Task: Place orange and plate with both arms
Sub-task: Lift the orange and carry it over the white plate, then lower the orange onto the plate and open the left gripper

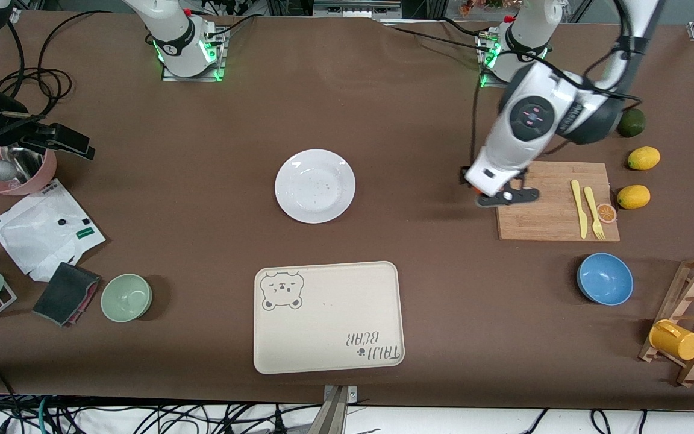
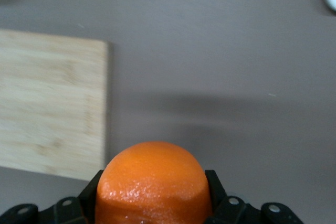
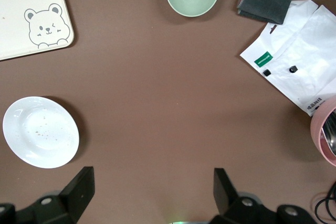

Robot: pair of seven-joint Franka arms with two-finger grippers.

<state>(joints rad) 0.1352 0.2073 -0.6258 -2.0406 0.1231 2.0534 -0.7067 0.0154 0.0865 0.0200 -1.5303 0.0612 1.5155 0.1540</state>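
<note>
Left tool (image 1: 491,194) pinching small round reddish-orange orange (image 2: 152,184), apparently airborne | right tool (image 3: 152,192) spread, waiting | we carry level to round white plate (image 1: 315,186)

We see the orange (image 2: 152,184) with a finely dimpled, slightly shiny skin. The plate (image 1: 315,185) looks glossy and smooth, like glazed ceramic. The cutting board (image 1: 555,208) is pale wood with visible grain. The table (image 1: 202,181) has a matt brown cover.
</note>
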